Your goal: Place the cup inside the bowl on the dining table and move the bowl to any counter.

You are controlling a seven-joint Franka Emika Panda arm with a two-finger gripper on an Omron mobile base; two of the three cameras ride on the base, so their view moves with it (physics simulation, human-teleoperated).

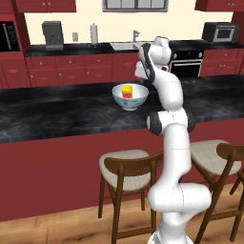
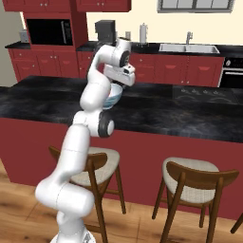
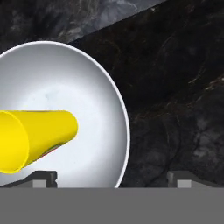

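While the cup [image 1: 126, 91] sits inside the bowl [image 1: 129, 97], the bowl itself is on the table [image 1: 57, 112], around the middle of the black marbled top, front to back. Cup looks upright in the left base view, yellow with a red mark low on its side, rim about level with the bowl's rim.

Hand view looks down at it: cup [image 3: 37, 138] at the left, mouth toward the camera, standing on the white inside of the bowl [image 3: 96, 87]. Bowl rim curves down the middle of that view; right of it is bare table top [image 3: 175, 100].

Gripper [image 3: 111, 178] spread wide, nothing between the fingers. One fingertip [image 3: 43, 177] shows over the bowl's interior, the other over the table outside the rim, so the gripper straddles the rim from above. Not touching the cup or bowl as far as I can tell; the tips are mostly cut off at the frame bottom.

Right base view: arm blocks most of the bowl [image 2: 113, 98], only a bluish sliver of its side shows under the wrist.

Counter [image 1: 71, 49] with the sink [image 1: 125, 45] runs along the back wall, well apart from the table. Two stools [image 1: 125, 167] stand at the table's near side.
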